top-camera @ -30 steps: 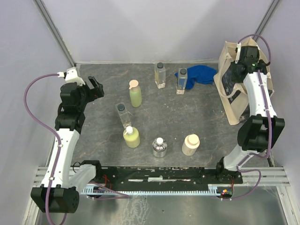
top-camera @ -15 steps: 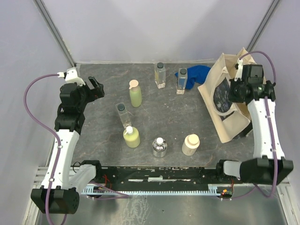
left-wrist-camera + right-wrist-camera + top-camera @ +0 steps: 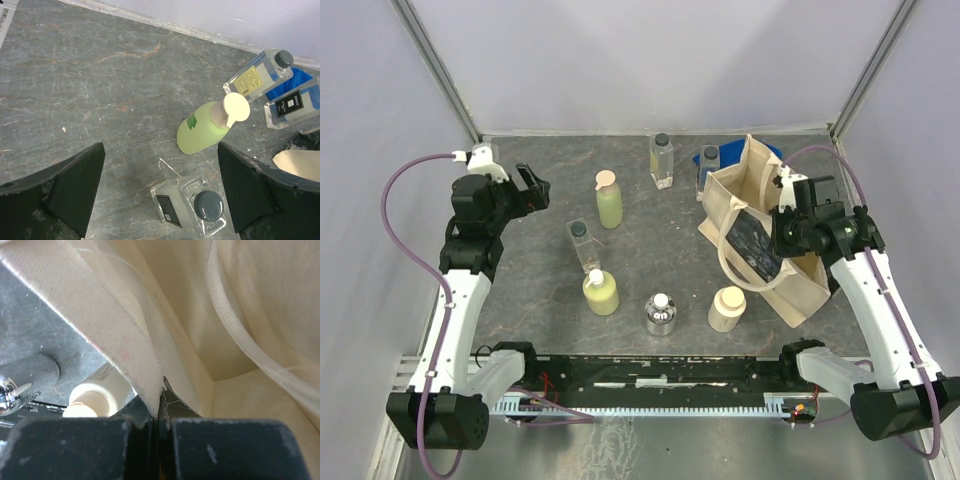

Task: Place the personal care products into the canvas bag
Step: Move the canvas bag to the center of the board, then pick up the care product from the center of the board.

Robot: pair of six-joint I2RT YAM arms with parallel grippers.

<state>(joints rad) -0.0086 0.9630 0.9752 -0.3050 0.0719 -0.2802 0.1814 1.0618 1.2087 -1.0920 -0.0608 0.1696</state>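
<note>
A dark grey, stone-patterned tabletop (image 3: 670,240) with faint rust veins sits inside plain pale lilac walls (image 3: 650,60). Thin grey metal posts (image 3: 438,70) run up the back corners.

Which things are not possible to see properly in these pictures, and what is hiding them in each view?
- Blue cloth: in the top view it is mostly behind the canvas bag.
- Clear bottle: in the top view its lower part is covered by the bag.
- Right gripper: in the top view its fingertips are hidden by its wrist and the bag rim.
- Beige jar: in the right wrist view it is partly cut by the bag fabric.
- Bottle labels: too small to read in the top view.
</note>
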